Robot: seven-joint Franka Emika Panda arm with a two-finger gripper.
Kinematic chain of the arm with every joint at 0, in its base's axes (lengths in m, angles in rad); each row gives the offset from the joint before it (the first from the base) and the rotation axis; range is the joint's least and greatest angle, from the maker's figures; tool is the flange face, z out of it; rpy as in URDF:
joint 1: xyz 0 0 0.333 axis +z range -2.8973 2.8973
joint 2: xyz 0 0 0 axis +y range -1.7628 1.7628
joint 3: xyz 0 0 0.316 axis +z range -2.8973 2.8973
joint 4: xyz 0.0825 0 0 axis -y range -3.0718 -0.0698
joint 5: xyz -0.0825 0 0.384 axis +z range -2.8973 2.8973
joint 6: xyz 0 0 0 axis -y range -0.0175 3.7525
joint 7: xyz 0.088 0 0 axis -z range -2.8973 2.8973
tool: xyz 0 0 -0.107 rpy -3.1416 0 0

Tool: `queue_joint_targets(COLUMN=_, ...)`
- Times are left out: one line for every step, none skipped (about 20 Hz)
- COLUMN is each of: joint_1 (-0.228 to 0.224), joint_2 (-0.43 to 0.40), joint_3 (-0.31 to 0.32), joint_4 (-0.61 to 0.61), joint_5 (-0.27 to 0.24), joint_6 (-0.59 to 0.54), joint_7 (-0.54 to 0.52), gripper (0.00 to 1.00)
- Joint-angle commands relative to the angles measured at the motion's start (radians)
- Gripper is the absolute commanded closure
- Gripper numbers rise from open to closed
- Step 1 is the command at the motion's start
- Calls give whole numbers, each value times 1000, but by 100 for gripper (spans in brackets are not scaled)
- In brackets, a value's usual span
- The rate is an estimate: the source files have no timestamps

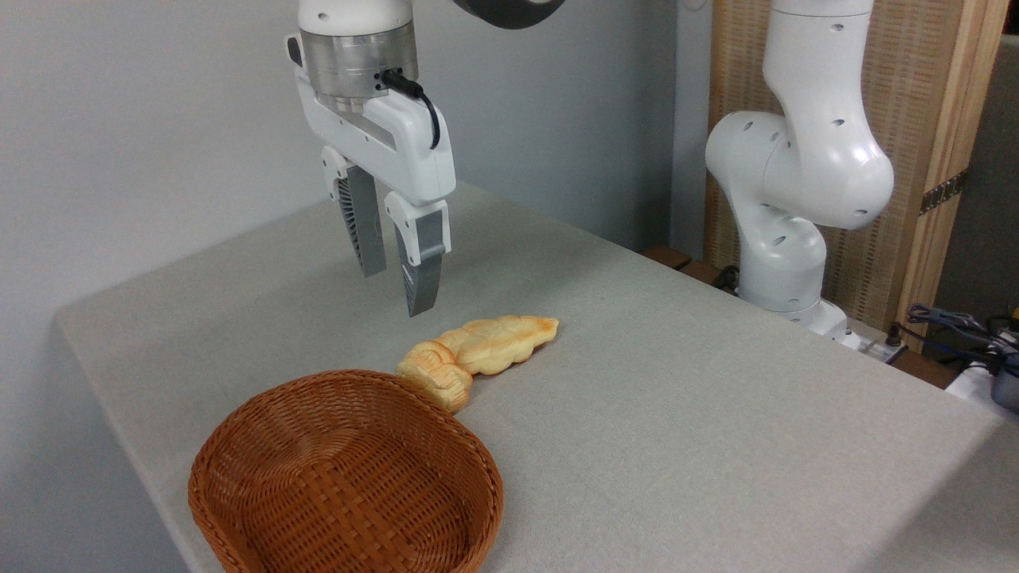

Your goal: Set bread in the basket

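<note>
**Gripper poised above the table; roll not yet grasped**

Starting at the left of the view, the basket (346, 477) sits at the near-left edge of the table (716, 414). It is an oval of orange-brown wicker with low sides, and nothing lies in it. It is much wider than either piece of bread.

Above and slightly behind the basket hangs the gripper (392, 274). Its two grey fingers point downward with a clear gap between them and hold nothing. The tips are well clear of the table surface.

The bread (436, 376) lies on the table just beyond the far rim of the basket, touching or almost touching that rim. From the gripper it lies below and a little to the right, toward the camera. Its long axis appears to run from upper left to lower right in the picture. It is a small, chunky, golden-brown roll with ridged, shell-like folds.

Immediately to its right, the longer loaf (501, 342) abuts the roll. It is flat, braided and pale golden, angled up to the right.

Judgement: the coming move requires a short shift right and a descent onto the roll alone. The neighbouring loaf and the basket rim leave little room for the fingers.

At the far right stands the arm's white base (784, 263).
</note>
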Motion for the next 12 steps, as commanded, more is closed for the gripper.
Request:
queue_joint_targets(joint_1=-2, joint_2=-1, joint_3=8, joint_4=9, joint_5=-17, joint_6=-19, joint_7=8, gripper=0)
queue_joint_targets(joint_1=-2, joint_2=-1, joint_3=8, joint_4=9, joint_5=-17, joint_6=-20, joint_7=8, gripper=0)
queue_joint_targets(joint_1=-2, joint_2=-1, joint_3=8, joint_4=9, joint_5=-17, joint_6=-20, joint_7=8, gripper=0)
queue_joint_targets(joint_1=-2, joint_2=-1, joint_3=10, joint_4=9, joint_5=-17, joint_6=-19, joint_7=8, gripper=0)
queue_joint_targets(joint_1=-2, joint_2=-1, joint_3=8, joint_4=9, joint_5=-17, joint_6=-20, joint_7=8, gripper=0)
queue_joint_targets(joint_1=-2, joint_2=-1, joint_3=8, joint_4=9, joint_5=-17, joint_6=-20, joint_7=8, gripper=0)
queue_joint_targets(joint_1=-2, joint_2=-1, joint_3=8, joint_4=9, joint_5=-17, joint_6=-20, joint_7=8, gripper=0)
queue_joint_targets(joint_1=-2, joint_2=-1, joint_3=8, joint_4=9, joint_5=-17, joint_6=-20, joint_7=8, gripper=0)
queue_joint_targets(joint_1=-2, joint_2=-1, joint_3=8, joint_4=9, joint_5=-17, joint_6=-22, joint_7=7, gripper=0)
queue_joint_targets(joint_1=-2, joint_2=-1, joint_3=8, joint_4=9, joint_5=-17, joint_6=-25, joint_7=5, gripper=0)
queue_joint_targets(joint_1=-2, joint_2=-1, joint_3=8, joint_4=9, joint_5=-17, joint_6=-26, joint_7=5, gripper=0)
queue_joint_targets(joint_1=-4, joint_2=-1, joint_3=8, joint_4=9, joint_5=-17, joint_6=-26, joint_7=5, gripper=0)
